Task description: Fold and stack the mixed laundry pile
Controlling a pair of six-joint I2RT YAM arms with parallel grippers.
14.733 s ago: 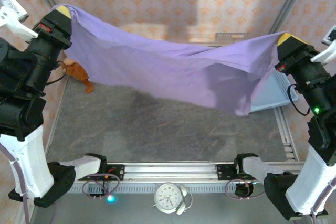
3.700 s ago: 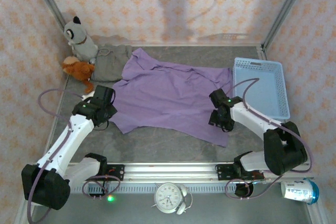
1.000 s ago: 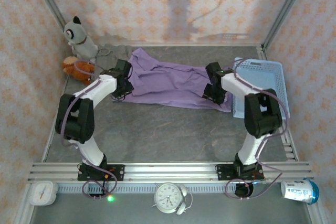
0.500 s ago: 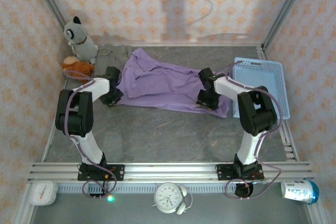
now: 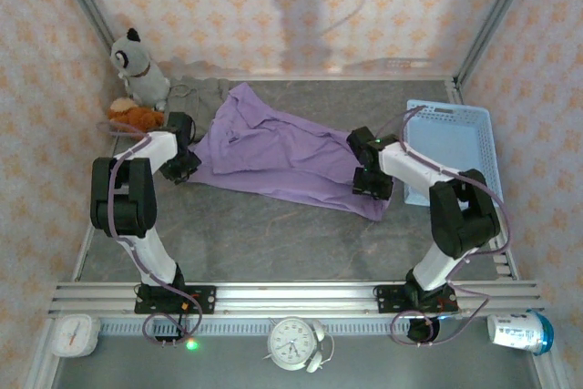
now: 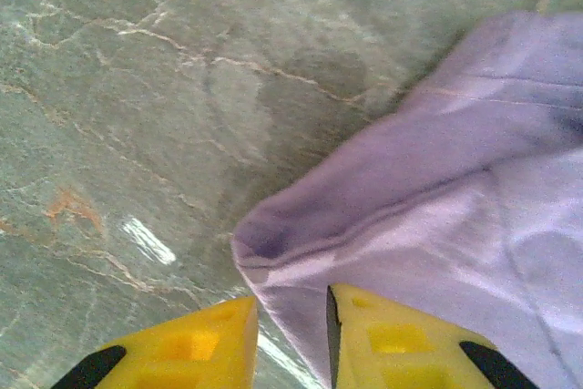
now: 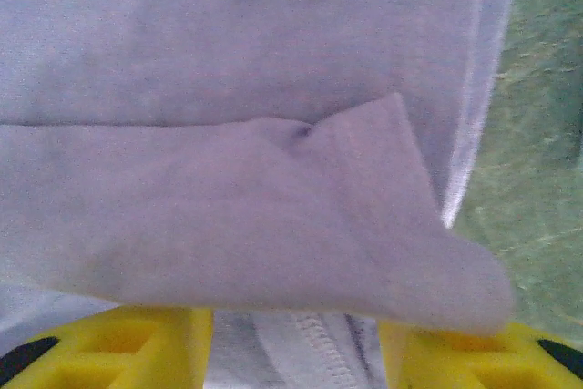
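Flanking the lavender garment [image 5: 273, 152], folded lengthwise on the bench [image 5: 273, 234]: left hand [image 6: 291, 343], slightly parted at its left corner; right hand [image 7: 291, 353], wide apart astride its right hem. Bunched beyond, far left, taupe garment [image 5: 202, 93].

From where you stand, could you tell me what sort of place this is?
Probably a robot test cell: papered panels on metal posts wall in a table, two arms are bolted to a rail, and laundry lies staged.

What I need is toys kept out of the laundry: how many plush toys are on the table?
2. The grey plush toy sits in the far left corner; the orange plush toy lies just in front of it. Others could be hidden under the lavender garment.
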